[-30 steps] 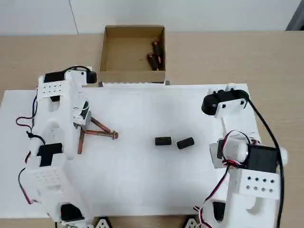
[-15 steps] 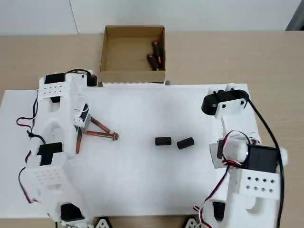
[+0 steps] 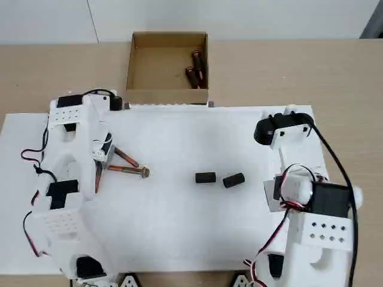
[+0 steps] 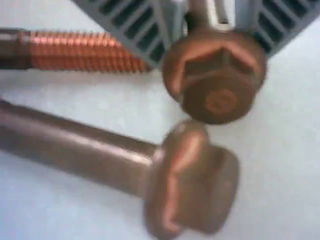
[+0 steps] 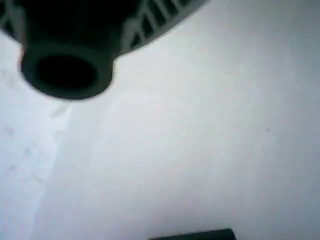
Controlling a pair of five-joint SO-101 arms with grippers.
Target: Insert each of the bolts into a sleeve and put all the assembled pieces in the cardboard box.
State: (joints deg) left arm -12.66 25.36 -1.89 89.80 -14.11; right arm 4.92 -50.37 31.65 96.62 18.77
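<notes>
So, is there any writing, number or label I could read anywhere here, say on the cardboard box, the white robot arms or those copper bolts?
None: no text can be read in any view.
On the brown cardboard box: plain walls, no print visible.
On the white plastic robot arms: no legible labels.
On the copper-coloured bolt: a round mark on its hexagonal head, too blurred to read.
On the black cylindrical sleeve: no marking seen.

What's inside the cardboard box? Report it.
Two bolts lie against one wall of the cardboard box. Whether sleeves sit on them is too small to tell.
</notes>
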